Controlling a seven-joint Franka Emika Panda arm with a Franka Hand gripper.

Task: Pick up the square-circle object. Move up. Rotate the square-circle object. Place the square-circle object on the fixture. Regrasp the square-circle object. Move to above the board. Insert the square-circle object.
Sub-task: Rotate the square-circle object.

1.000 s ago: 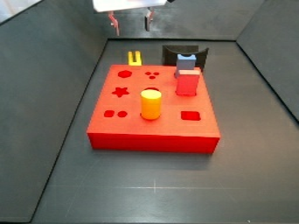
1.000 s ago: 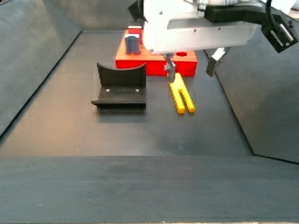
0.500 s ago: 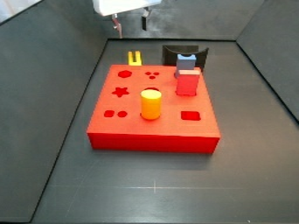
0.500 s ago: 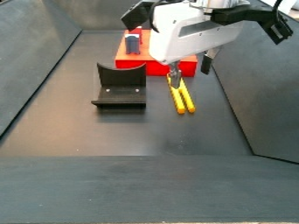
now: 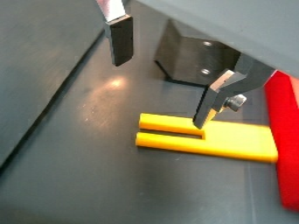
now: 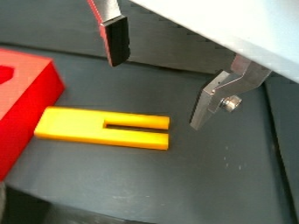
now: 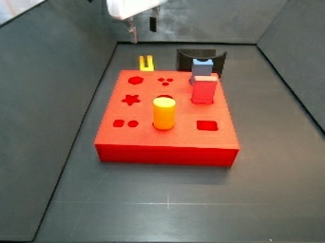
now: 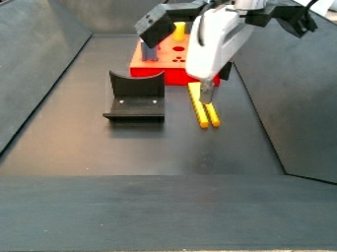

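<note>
On the dark floor (image 7: 165, 204) the board (image 7: 127, 133) sits as the largest thing, a flat red square block with star, round and square holes in its top; a stubby yellow-orange cylinder (image 7: 164, 113) stands upright on it, and a small red cuboid (image 7: 203, 91) stands toward its far edge with a blue-grey piece (image 7: 202, 66) just behind. Beyond the board's far edge stands the fixture (image 8: 134, 96), a black open-fronted bracket, seen in both side views. Beside the fixture, flat on the floor and close to the board's edge, lies the square-circle object (image 6: 103, 129), a long yellow-orange bar with a slot running in from one end; it shows in both wrist views (image 5: 205, 138). Above it hangs the pincer (image 6: 158, 77), its fingers (image 6: 114, 37) spread wide apart and holding nothing, one on either side of the bar and clear of it
</note>
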